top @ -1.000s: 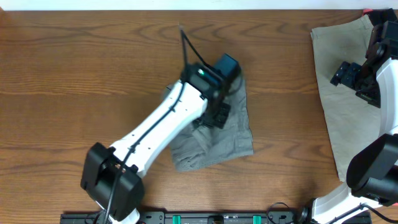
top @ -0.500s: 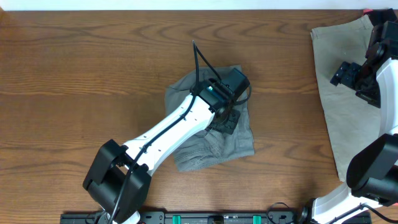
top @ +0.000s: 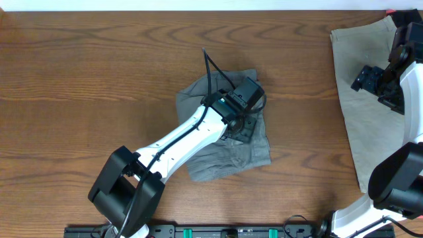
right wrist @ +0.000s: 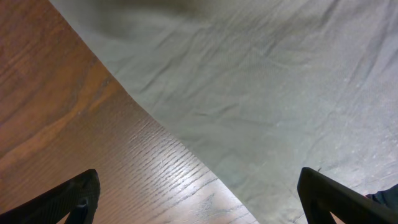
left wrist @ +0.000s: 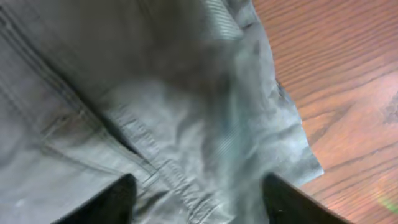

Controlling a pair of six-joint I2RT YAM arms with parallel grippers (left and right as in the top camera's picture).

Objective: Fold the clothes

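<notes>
The dark grey shorts [top: 254, 153] lie bunched in a folded heap at the table's middle. My left gripper [top: 244, 124] hovers just over their right half, open. In the left wrist view its two dark fingertips [left wrist: 115, 200] stand wide apart, with a seam of the grey shorts [left wrist: 186, 93] lying loose beneath them and nothing pinched. The khaki-beige pair [top: 362, 125] is spread flat at the right edge. My right gripper [top: 371, 79] hangs open above it. In the right wrist view my right gripper [right wrist: 199, 202] looks down on the khaki cloth [right wrist: 267, 87].
Bare wooden tabletop [top: 86, 79] surrounds the grey heap on the left and front. The right arm's base [top: 396, 182] stands at the front edge by the khaki pair's near end. The left arm's base [top: 122, 192] sits at the front edge.
The left gripper has opened and let go of the grey shorts, after shifting slightly right over them. The right arm has not moved.
</notes>
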